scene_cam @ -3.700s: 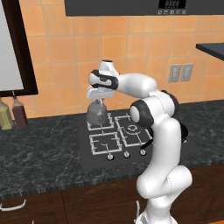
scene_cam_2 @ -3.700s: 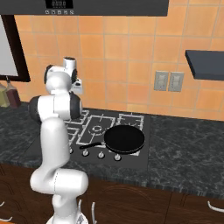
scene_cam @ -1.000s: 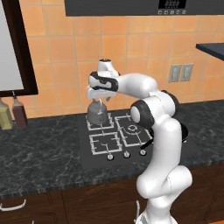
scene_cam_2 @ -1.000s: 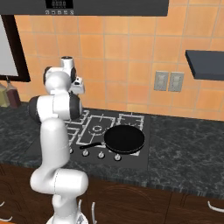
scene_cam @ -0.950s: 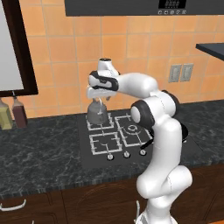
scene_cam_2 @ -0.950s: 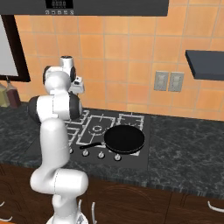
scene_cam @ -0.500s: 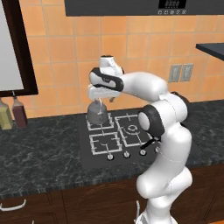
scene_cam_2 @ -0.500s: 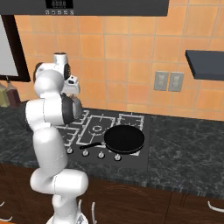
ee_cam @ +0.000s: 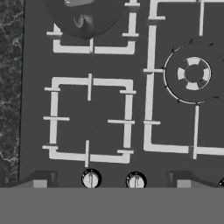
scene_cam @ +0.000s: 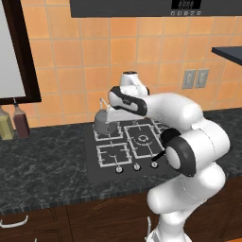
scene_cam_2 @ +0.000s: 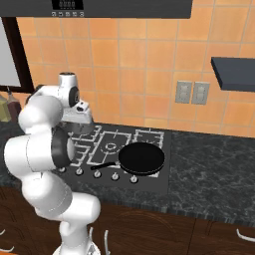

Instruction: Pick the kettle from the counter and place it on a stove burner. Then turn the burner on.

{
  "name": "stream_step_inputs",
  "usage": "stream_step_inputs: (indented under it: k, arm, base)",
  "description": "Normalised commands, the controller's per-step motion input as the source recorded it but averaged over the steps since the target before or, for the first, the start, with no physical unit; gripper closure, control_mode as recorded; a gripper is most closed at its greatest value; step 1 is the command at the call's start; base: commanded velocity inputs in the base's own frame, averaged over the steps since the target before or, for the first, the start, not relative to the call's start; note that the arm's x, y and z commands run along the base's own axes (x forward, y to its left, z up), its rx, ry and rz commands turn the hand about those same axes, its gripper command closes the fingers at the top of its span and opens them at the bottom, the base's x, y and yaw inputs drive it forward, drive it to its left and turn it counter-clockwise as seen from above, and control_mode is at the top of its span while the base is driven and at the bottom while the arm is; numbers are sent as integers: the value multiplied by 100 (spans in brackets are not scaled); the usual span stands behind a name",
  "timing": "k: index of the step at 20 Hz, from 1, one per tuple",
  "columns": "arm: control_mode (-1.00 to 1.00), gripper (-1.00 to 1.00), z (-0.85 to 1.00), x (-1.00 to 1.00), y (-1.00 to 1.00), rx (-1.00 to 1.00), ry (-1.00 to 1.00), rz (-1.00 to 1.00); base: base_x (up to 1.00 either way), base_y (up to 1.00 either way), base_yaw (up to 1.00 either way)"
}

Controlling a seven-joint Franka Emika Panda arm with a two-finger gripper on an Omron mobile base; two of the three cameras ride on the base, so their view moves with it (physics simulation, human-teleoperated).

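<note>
The kettle (scene_cam: 104, 124) sits on the far-left burner (scene_cam: 108, 132) of the cooktop (scene_cam: 94, 163), while the claw (ee_cam: 111, 183) hangs released above the near-left grate (ee_cam: 89, 119).

Arm's elbow and shoulder have swung right and forward over the last half second, wrist rotating, tool (ee_cam: 109, 179) now off the kettle (scene_cam: 105, 122) and looking down at the front-left grate (ee_cam: 89, 119) and knobs (ee_cam: 90, 179).

white arm (scene_cam_2: 47, 139) over cooktop (scene_cam_2: 149, 144), black pan (scene_cam_2: 141, 159) front right
</note>
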Motion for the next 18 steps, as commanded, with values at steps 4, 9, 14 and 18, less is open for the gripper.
stream_step_inputs:
  k: [4, 9, 14, 18]
  arm:
    - [-100, -100, -11, -91, -12, 0, 0, -3]
    - [-100, -100, -24, -67, 0, 0, 0, 0]
    - [-100, -100, -21, -32, -9, 0, 1, 0]
    - [-100, -100, -23, -9, -18, 0, 7, 0]
  base:
    - [0, 0, 0]
    - [0, 0, 0]
    - [0, 0, 0]
    - [0, 0, 0]
